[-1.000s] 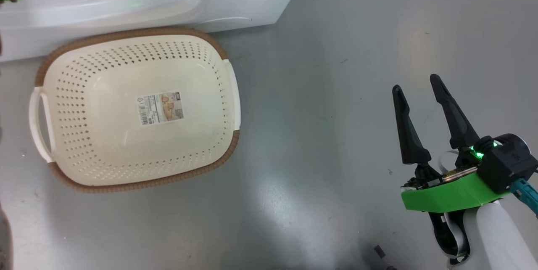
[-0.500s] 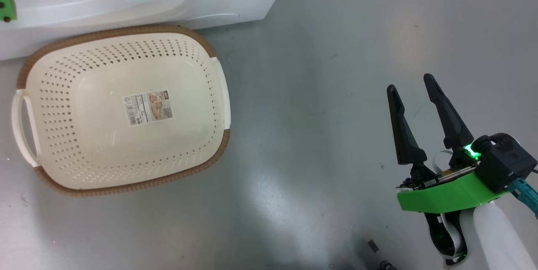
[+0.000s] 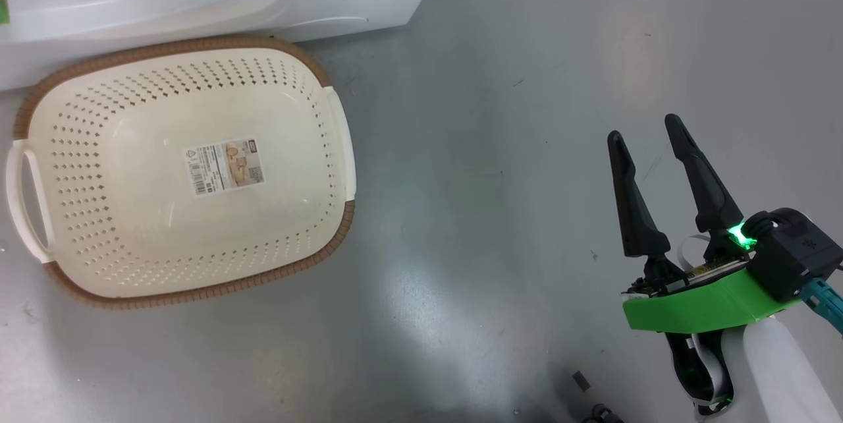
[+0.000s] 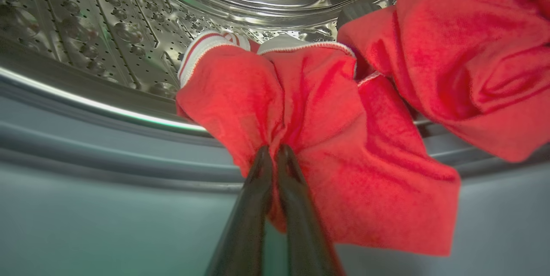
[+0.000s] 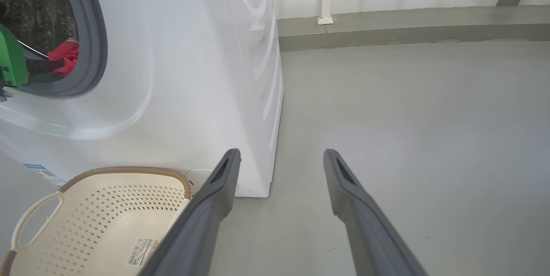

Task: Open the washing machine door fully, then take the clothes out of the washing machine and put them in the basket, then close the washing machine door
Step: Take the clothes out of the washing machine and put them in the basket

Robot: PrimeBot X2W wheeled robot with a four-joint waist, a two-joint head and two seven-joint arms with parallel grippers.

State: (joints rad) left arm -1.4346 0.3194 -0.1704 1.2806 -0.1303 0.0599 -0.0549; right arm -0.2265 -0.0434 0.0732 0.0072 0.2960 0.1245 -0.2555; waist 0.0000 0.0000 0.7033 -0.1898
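Red fabric, the clothes [image 4: 326, 138], spills from the steel drum [image 4: 107, 31] of the washing machine [image 5: 193, 74] and drapes over its grey rubber ring [image 4: 107, 160]. At the machine's mouth we see our left claw [image 4: 273, 152] pinched tight on a fold of this cloth, its fingertips nearly touching with fabric bunched around them. A red-and-white striped band [image 4: 202, 48] lies just inside the drum. The cream basket [image 3: 85, 166], with a paper label [image 3: 222, 167] on its bottom, sits on the grey floor [image 3: 494, 179] just beside the base of the machine's front. Our right claw [image 3: 644, 128] hangs over the floor beyond the machine's corner, well apart from the basket, fingers spread wide and gripping nothing.
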